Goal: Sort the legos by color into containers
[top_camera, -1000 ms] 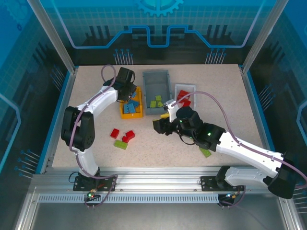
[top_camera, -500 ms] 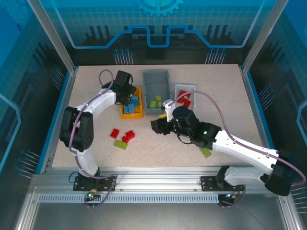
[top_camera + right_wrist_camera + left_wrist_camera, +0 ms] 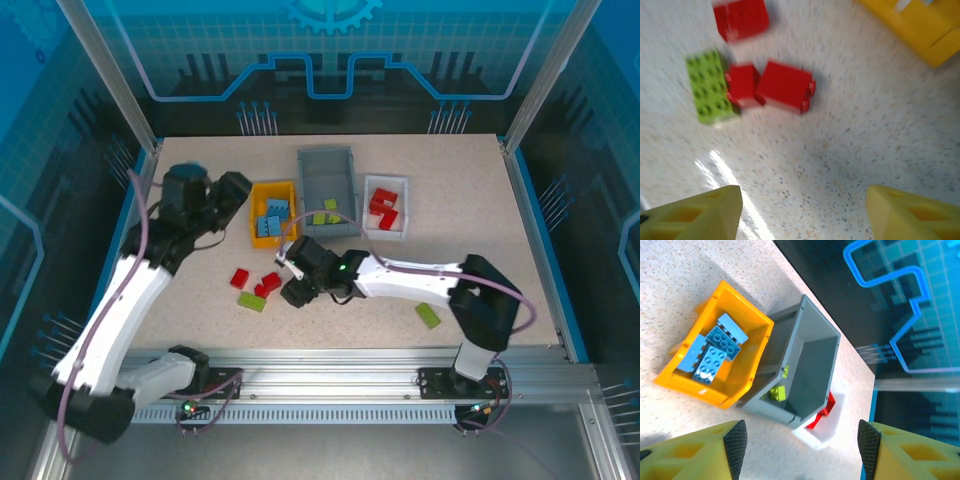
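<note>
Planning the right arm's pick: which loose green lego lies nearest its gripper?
The lime green lego beside the red legos, just left of the right gripper; the other green lego lies alone, far right.

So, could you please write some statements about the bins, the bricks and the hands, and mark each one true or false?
The yellow bin holds blue bricks. True.
The grey bin holds nothing. False: green bricks lie in it.
Red bricks lie loose on the table. True.
The right hand grips a red brick. False: it is open and holds nothing.
</note>
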